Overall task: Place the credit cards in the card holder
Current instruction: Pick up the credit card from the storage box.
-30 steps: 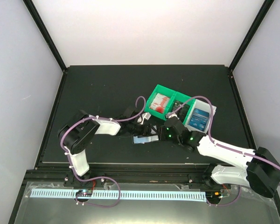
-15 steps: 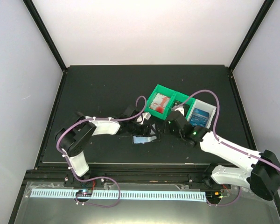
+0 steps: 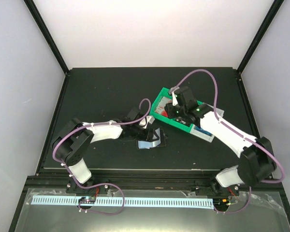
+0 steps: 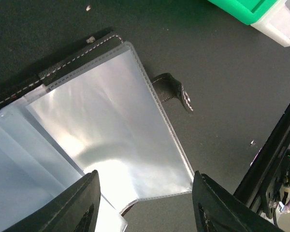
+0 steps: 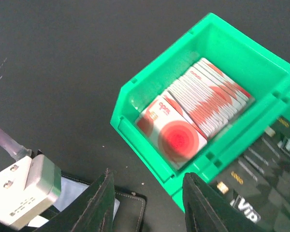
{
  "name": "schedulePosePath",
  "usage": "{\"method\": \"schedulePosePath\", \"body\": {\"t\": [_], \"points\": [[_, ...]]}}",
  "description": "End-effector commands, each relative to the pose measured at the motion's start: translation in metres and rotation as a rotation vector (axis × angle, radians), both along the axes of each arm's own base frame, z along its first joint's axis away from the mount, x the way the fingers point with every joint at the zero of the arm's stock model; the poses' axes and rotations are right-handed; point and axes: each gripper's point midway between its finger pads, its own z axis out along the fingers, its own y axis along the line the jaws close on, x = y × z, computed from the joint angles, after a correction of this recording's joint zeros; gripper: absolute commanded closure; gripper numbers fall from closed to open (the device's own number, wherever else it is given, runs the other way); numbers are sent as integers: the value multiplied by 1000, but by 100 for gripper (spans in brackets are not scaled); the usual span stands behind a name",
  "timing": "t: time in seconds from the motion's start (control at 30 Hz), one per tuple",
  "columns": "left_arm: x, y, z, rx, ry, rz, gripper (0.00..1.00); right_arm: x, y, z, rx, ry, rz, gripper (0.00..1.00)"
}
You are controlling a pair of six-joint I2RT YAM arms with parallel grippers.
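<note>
Lifting only the top card is the trick: the credit cards (image 5: 198, 113) lie fanned in the green bin (image 5: 150, 79), with the card holder (image 4: 111, 125) open nearby. The right gripper (image 5: 147, 203) hovers above them, parted and empty. The left gripper (image 4: 145, 208), also parted and empty, is over the sleeves.

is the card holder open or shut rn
Open: the card holder lies spread, clear sleeves exposed, snap tab unfastened.
</note>
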Motion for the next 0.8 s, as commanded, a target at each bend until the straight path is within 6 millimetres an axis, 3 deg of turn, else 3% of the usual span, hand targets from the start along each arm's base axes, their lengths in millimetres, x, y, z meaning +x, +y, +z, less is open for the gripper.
{"method": "schedulePosePath", "body": {"t": [0.0, 0.17, 0.33, 0.5, 0.63, 0.77], "points": [[9, -5, 18, -9, -60, -7, 47, 9, 18, -4, -69, 24, 172, 59], [14, 10, 21, 55, -106, 53, 48, 26, 24, -24, -171, 71, 226, 59], [33, 44, 27, 167, -188, 210, 46, 41, 23, -44, -259, 110, 266, 54], [55, 52, 46, 138, -209, 326, 40, 63, 18, -61, -324, 154, 273, 49], [76, 59, 46, 108, -165, 425, 41, 67, 17, -76, -378, 194, 358, 50], [88, 51, 45, 60, -152, 450, 43, 69, 17, -88, -437, 210, 436, 50]]}}
